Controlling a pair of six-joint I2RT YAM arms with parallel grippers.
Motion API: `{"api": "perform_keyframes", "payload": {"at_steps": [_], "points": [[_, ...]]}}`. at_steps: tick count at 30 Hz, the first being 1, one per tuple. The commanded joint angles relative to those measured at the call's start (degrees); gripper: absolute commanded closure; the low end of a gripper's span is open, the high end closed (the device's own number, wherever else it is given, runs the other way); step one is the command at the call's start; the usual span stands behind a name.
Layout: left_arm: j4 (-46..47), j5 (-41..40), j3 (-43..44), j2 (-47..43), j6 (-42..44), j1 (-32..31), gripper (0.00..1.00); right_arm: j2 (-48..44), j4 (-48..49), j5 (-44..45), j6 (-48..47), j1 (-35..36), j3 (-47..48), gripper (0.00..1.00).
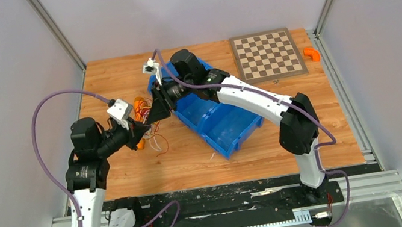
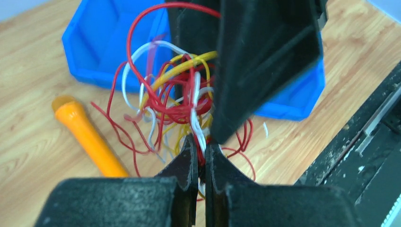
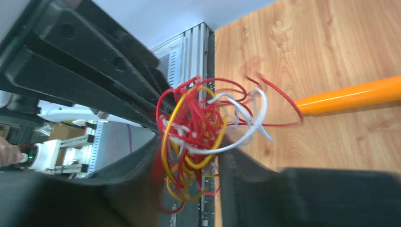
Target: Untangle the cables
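The cables (image 2: 175, 101) are a small tangle of red, yellow and white wires, held well above the wooden table between both grippers; they also show in the top view (image 1: 153, 134). My left gripper (image 2: 202, 147) is shut on a few red and white strands at the tangle's near side (image 1: 142, 131). My right gripper (image 3: 189, 153) comes from the blue bin's side (image 1: 157, 112). Its fingers (image 3: 241, 170) stand apart, with the tangle (image 3: 196, 125) hanging in the gap between them. One of its black fingers (image 2: 257, 61) hides part of the tangle in the left wrist view.
An orange tool handle (image 2: 87, 137) lies on the table beside the tangle (image 3: 350, 97). A blue two-part bin (image 1: 222, 125) stands right of the grippers. A chessboard (image 1: 267, 55) and a small orange piece (image 1: 312, 54) lie at the back right.
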Motion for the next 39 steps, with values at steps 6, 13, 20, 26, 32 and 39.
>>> {"api": "perform_keyframes", "payload": {"at_steps": [6,13,20,26,32,39], "points": [[-17.0,-3.2,8.6,5.0,10.0,6.8,0.95,-3.8,5.7,4.2,1.2,-4.2,-2.3,1.0],[-30.8,1.5,13.0,14.9,28.1,29.4,0.92,-13.1,6.5,4.6,0.4,-10.8,-9.3,1.0],[-38.4,5.1,14.1,21.6,39.0,36.0,0.82,-16.5,8.0,3.1,0.2,-12.2,-11.5,1.0],[-44.5,15.1,16.3,17.4,42.0,36.0,0.99,-14.3,9.2,-1.7,1.5,-10.8,-11.7,0.65],[-46.9,32.5,17.9,12.0,41.7,35.1,0.85,-10.4,9.4,0.9,2.8,-4.3,-11.0,0.0],[-33.2,29.2,14.8,5.2,28.3,22.5,0.78,-4.2,10.8,-1.6,7.0,1.3,-4.8,0.02]]}}
